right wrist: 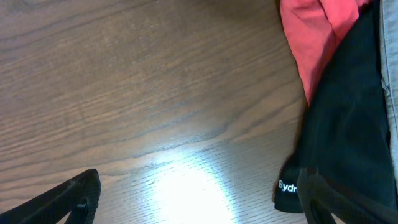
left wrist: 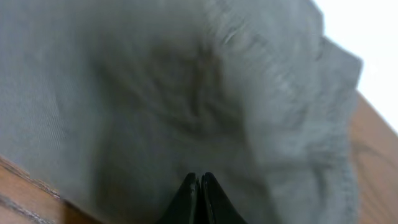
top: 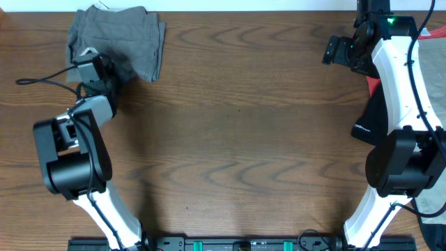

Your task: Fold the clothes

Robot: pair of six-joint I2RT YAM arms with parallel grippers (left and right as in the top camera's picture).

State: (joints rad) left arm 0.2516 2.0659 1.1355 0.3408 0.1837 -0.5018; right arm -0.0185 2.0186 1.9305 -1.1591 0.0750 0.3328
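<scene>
Left-wrist view: left pincer (left wrist: 200, 179) closed at grey shorts (left wrist: 155, 93); overhead hides tips.

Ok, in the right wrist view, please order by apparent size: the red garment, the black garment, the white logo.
1. black garment, largest, though cut by the frame.
2. red garment, also cut off.
3. white logo, smallest, partly hidden.

Blurred at close range: shorts (left wrist: 186, 93). Cut by frame edges: red cloth (right wrist: 317, 31), black cloth (right wrist: 348, 124); logo (right wrist: 286, 186) seemingly incomplete.
</scene>
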